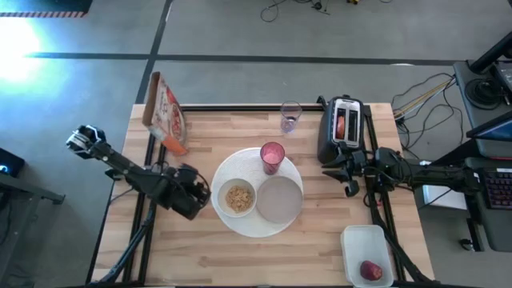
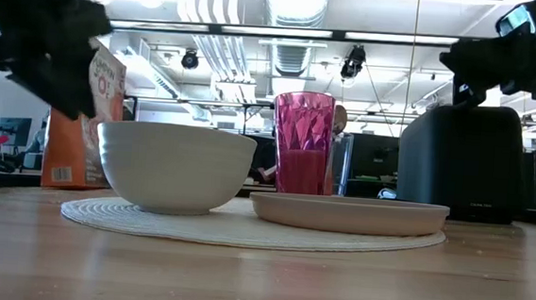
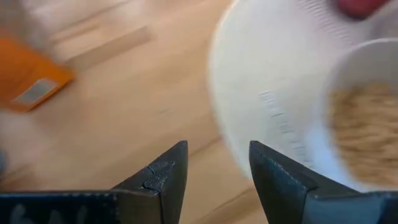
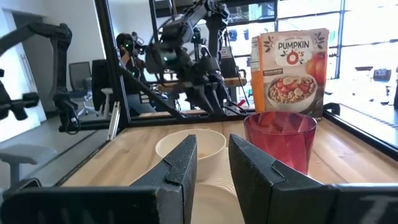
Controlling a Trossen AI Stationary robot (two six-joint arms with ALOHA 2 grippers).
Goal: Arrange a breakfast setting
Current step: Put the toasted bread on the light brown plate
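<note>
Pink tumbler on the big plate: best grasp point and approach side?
Grip the pink tumbler around its upper wall, just under the rim, with a level side grasp. It stands upright at the back of the large white plate. Probably come from the right end effector's side: the small grey plate is low, while the cereal bowl crowds the other side.

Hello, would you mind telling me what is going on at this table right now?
A breakfast setting is half laid. The large round white plate carries a small white bowl of cereal, a small grey plate and a pink tumbler. The left claw hovers empty beside the white plate; the right claw waits empty by the black toaster.
</note>
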